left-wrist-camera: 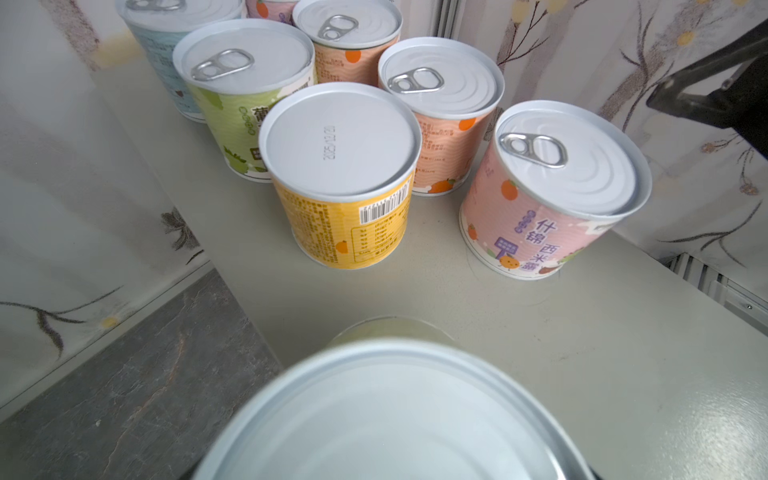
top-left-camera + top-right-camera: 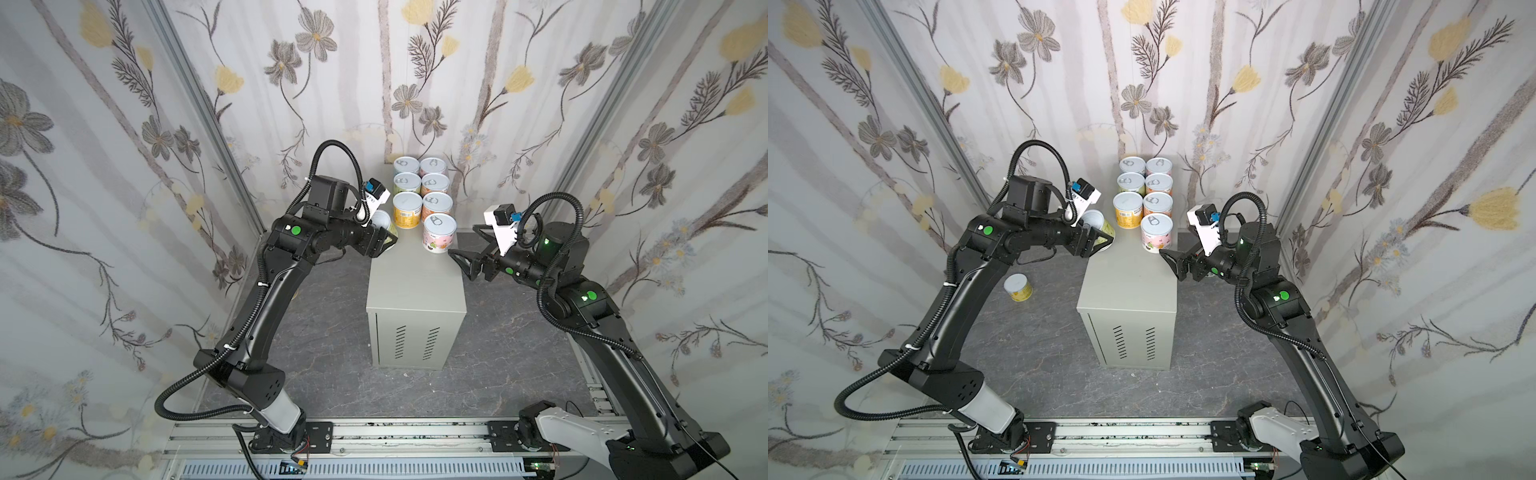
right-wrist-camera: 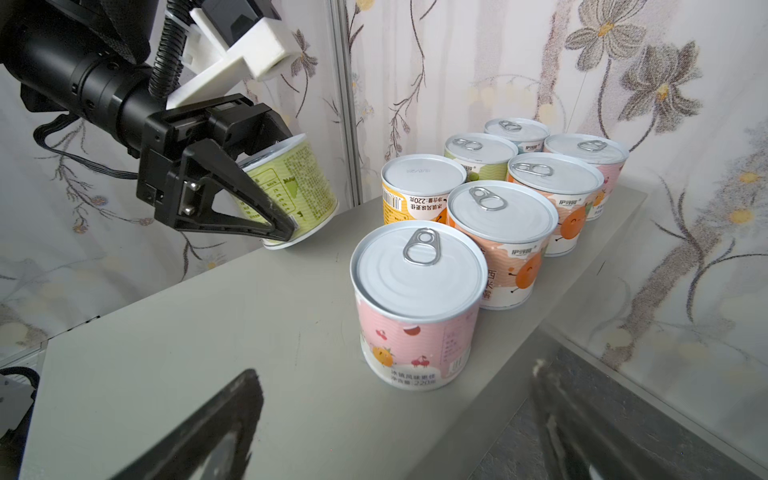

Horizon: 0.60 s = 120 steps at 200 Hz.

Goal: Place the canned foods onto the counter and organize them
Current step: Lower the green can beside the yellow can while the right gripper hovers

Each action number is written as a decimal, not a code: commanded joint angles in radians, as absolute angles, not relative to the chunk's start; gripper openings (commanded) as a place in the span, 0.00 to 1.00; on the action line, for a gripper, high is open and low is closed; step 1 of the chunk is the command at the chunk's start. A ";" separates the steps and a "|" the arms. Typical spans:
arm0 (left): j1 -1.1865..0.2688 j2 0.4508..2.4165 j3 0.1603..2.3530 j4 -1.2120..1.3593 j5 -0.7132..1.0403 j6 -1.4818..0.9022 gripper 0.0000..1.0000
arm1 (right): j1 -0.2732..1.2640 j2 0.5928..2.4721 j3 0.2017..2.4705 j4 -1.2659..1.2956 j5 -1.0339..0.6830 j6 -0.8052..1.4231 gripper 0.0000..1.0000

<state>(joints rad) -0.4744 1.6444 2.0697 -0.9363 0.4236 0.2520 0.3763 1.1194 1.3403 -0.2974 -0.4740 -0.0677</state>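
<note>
- Seven short cylindrical tins (image 2: 437, 203) with pastel labels are stood at the far end of the surface (image 2: 415, 286), the flat top of the pale grey-beige metal cabinet. Two tight columns, three on the left and four on the right. Far-first packing is judged to leave the near half free for approach.
- The yellow-labelled tin (image 1: 345, 224), nearest in the left column, is stood plain end up. A date stamp is seen, no pull tab.
- The left gripper (image 2: 388, 235) has its jaws clamped across the side wall of a green-labelled tin (image 3: 299, 178). The tin is held tilted at the surface's left edge. Whether its lower rim touches the surface cannot be told.
- A side grip is judged to suit a low set-down beside the neighbours. The tilt is judged to come from the reach over the edge, so levelling is needed before release.
- A free slot is seen just near of the yellow-labelled tin, beside the pink-labelled tin (image 3: 415, 332) that ends the right column. It is judged the target, as both columns would then be evened.
- The right gripper (image 2: 461, 240) has its jaws wide with nothing held, at the surface's right edge just beside the pink-labelled tin. It is judged positioned clear of the left arm's path.
- A second yellow-labelled tin (image 2: 1018, 287) is seen in a top view on the dark grey marbled floor (image 2: 1038, 353), left of the cabinet, not yet collected.
- Risk: the yellow-labelled tin could be knocked by the tilted one.
</note>
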 commanded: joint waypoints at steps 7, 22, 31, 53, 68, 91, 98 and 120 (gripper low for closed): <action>-0.509 1.706 2.149 -0.970 0.387 0.288 0.53 | 0.382 1.114 1.324 -0.236 -0.492 -0.062 1.00; -0.525 1.748 2.199 -1.005 0.357 0.298 0.53 | 0.383 1.114 1.318 -0.232 -0.495 -0.063 1.00; -0.537 1.759 2.207 -1.008 0.335 0.303 0.53 | 0.383 1.114 1.316 -0.229 -0.495 -0.062 1.00; -0.555 1.772 2.204 -1.008 0.293 0.310 0.56 | 0.383 1.112 1.309 -0.226 -0.496 -0.064 1.00; -0.560 1.778 2.204 -1.008 0.277 0.310 0.59 | 0.383 1.114 1.304 -0.223 -0.496 -0.066 1.00; -0.566 1.784 2.203 -1.006 0.256 0.307 0.64 | 0.383 1.115 1.295 -0.217 -0.496 -0.067 1.00; -0.566 1.785 2.202 -1.003 0.253 0.307 0.65 | 0.383 1.116 1.292 -0.213 -0.496 -0.066 1.00; -0.568 1.792 2.201 -1.002 0.249 0.308 0.69 | 0.383 1.120 1.288 -0.209 -0.499 -0.067 1.00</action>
